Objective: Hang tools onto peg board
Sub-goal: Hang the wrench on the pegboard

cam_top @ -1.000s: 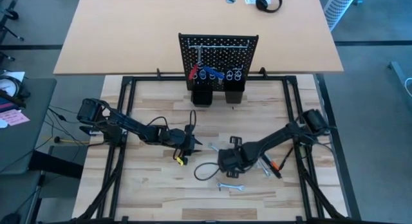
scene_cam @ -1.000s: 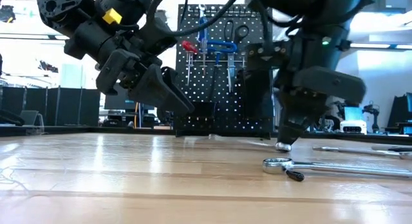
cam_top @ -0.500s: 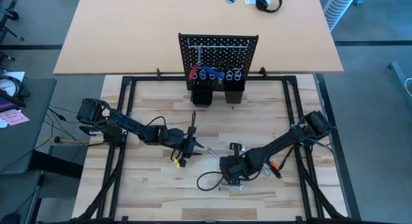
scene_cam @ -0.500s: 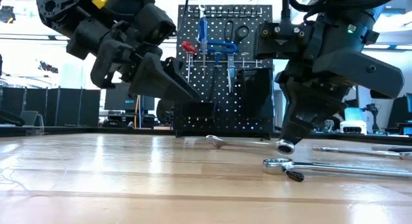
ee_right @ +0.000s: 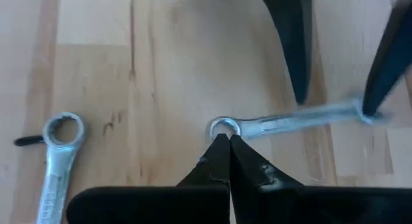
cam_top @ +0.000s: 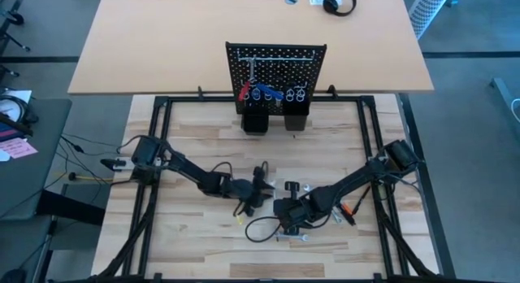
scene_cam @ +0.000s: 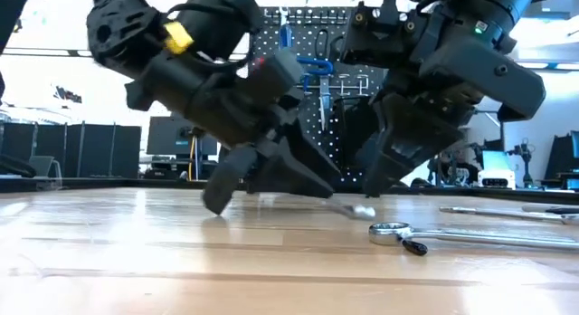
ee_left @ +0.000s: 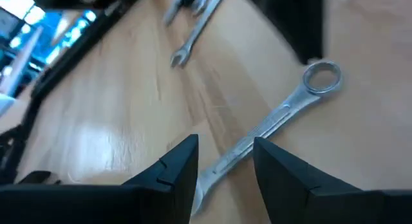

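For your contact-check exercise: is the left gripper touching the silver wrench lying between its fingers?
Cannot tell. In the left wrist view the left gripper straddles the silver wrench with fingers open, but no gap or contact shows plainly.

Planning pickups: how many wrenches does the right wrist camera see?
2: one wrench reaches from the right gripper to the left gripper; a second wrench lies apart. More may lie outside this view.

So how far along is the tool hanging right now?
Red- and blue-handled tools hang on the black perforated peg board. In hand: the open left gripper straddles a silver wrench on the table, the shut right gripper at its ring end. Left: that wrench, other silver wrenches, the orange-and-black tool.
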Available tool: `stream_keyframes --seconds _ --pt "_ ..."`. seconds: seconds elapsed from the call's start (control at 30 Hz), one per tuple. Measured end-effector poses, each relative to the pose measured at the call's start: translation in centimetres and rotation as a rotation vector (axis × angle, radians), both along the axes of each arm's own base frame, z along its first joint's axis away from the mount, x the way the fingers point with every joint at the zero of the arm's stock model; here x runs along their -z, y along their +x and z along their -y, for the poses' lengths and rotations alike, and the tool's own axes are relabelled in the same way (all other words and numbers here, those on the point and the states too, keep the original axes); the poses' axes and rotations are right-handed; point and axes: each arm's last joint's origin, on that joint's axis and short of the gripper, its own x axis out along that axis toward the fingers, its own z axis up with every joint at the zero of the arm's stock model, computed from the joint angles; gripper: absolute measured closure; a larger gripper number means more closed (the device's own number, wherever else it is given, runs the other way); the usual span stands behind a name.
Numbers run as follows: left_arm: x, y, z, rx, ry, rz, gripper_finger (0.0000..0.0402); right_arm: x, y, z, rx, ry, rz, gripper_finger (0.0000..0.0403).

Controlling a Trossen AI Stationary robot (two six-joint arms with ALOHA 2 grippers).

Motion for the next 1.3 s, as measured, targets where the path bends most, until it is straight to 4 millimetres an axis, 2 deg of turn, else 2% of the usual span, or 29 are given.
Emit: stream_keyframes --seconds 0.17,0.33,0.47,0.67,0.83,1.0,1.13,1.3 --pt "-0.1 0.8 0.2 0.017 -0.008 -0.134 0.0273 0.0 -0.2 -0.4 -0.021 -0.005 -0.002 0.0402" --pt "-0.3 0.9 0.2 0.026 -0.03 -0.136 0.0289 -0.1 -0.4 -0.6 -0.035 -0.012 -0.007 0.0402" --pt "-0.2 1.0 0.1 0.006 -0.067 -0.134 0.0288 -0.9 -0.6 -0.5 -0.031 -0.008 -0.003 0.0392" --pt "-0.8 0.4 0.0 -0.048 -0.138 -0.173 0.0288 -0.6 0.1 1.1 0.1 0.053 -0.001 0.0343" --pt "-0.3 0.4 -0.8 -0.022 -0.366 -0.239 0.0289 1.9 1.5 3.1 0.178 0.133 -0.061 0.03" --pt "1.1 0.8 -0.9 -0.024 -0.432 -0.229 0.0309 4.0 2.8 4.2 0.193 0.247 -0.087 0.0263" --pt "1.2 0.7 -0.9 -0.019 -0.437 -0.233 0.0335 4.1 2.8 4.1 0.203 0.23 -0.075 0.0227" --pt "1.1 0.9 -1.0 -0.036 -0.474 -0.215 0.036 1.9 2.3 3.4 0.195 0.188 -0.003 0.0176"
